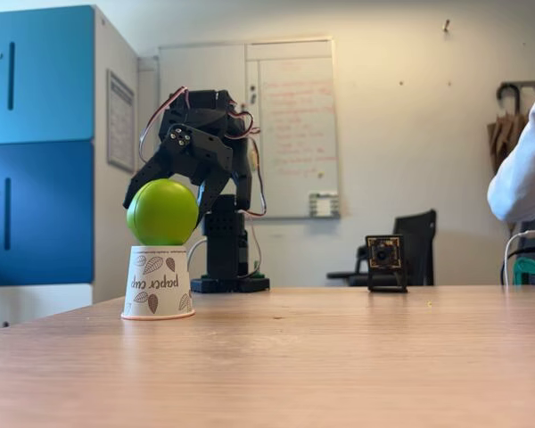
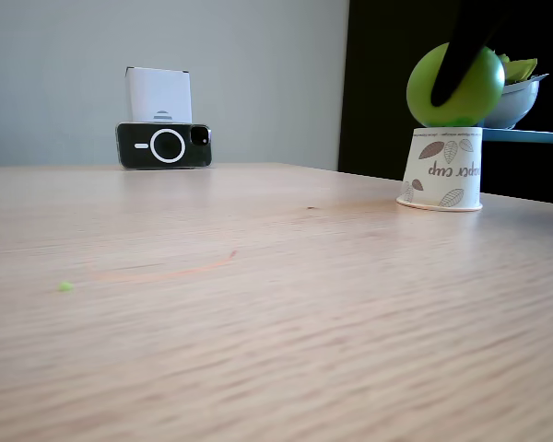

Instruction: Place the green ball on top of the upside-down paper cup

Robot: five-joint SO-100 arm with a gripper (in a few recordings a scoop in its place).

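The ball (image 1: 162, 212) is seated on the upturned base of the cup (image 1: 158, 283), which is stood rim-down near the table's (image 1: 339, 357) left edge in a fixed view. The gripper (image 1: 165, 192) is clamped on the ball, one finger down each side. In the other fixed view a dark finger (image 2: 456, 55) is seen across the ball's front.

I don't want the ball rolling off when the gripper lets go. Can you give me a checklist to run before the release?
1. Lime-green ball sits on the upturned base of the white leaf-printed paper cup: ok.
2. Ball centred over the cup: ok in both fixed views.
3. Cup upright and flat on the wooden table: ok.
4. Black gripper fingers beside the ball: ok; whether they press it, cannot tell.
5. Room above for the gripper to lift away: ok.
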